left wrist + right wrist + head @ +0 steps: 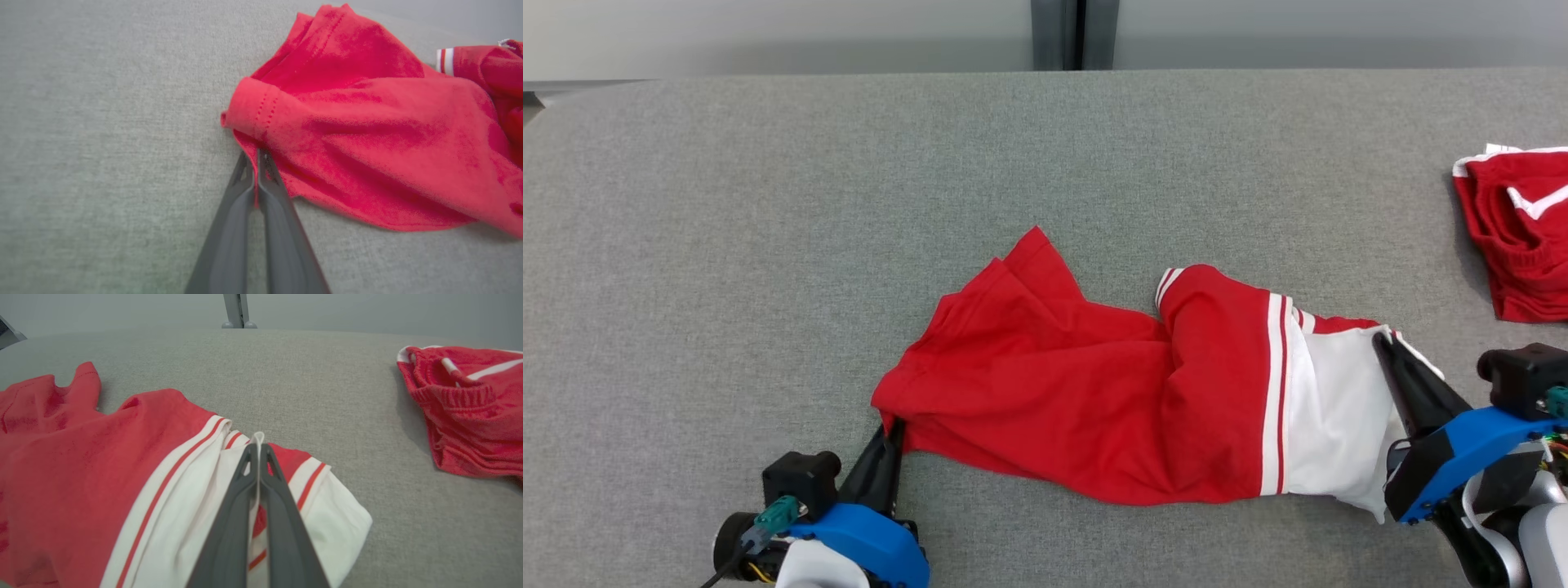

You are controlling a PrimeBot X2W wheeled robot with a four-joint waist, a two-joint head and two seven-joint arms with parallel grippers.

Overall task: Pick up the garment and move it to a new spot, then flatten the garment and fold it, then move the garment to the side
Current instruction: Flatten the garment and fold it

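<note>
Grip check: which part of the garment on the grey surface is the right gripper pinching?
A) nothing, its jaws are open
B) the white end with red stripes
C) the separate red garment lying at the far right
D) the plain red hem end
B: in the right wrist view the right gripper is shut on a white fold of the garment beside its red stripes, while the left gripper pinches the red hem.

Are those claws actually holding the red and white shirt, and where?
Yes: the left gripper pinches the garment at its red hem, the right gripper at a fold in its white end.
</note>
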